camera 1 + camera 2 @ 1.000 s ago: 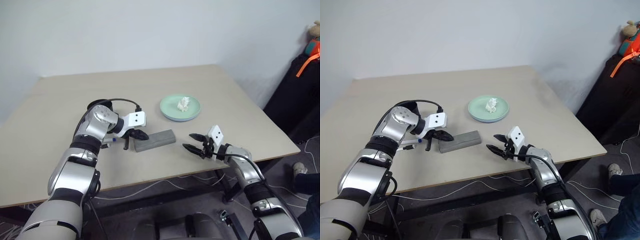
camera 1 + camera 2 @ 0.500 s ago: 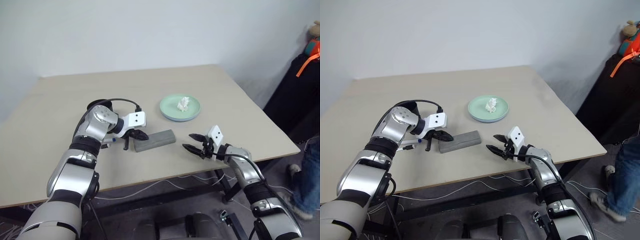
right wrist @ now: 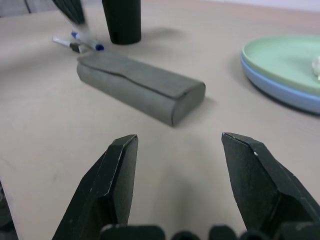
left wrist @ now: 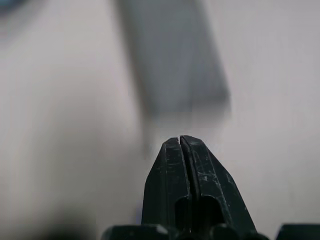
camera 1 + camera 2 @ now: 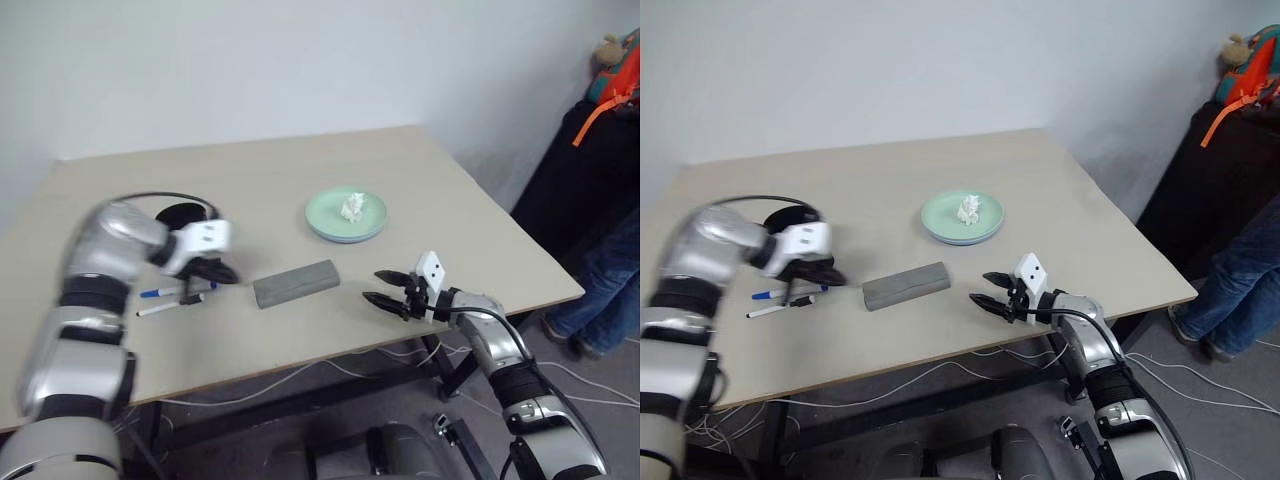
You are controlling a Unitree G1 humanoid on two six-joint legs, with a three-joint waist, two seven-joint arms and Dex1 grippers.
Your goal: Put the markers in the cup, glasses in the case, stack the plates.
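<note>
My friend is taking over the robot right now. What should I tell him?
Left gripper: shut and empty, above the markers.
Right gripper: open and empty, near the table's front edge, aimed at the case.
Markers: two, lying flat on the table, next to the black cup.
Case: closed, mid-table. I can't see the glasses; can't tell if they're inside.
Plates: stacked, green on blue, with a white paper wad on top.
Done: plates stacked.
Left: markers into the cup; check the glasses.

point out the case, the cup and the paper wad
case (image 5: 296, 283), left eye view, middle of its lid
cup (image 3: 121, 20), right wrist view, its black side wall
paper wad (image 5: 968, 208), right eye view, its middle
</note>
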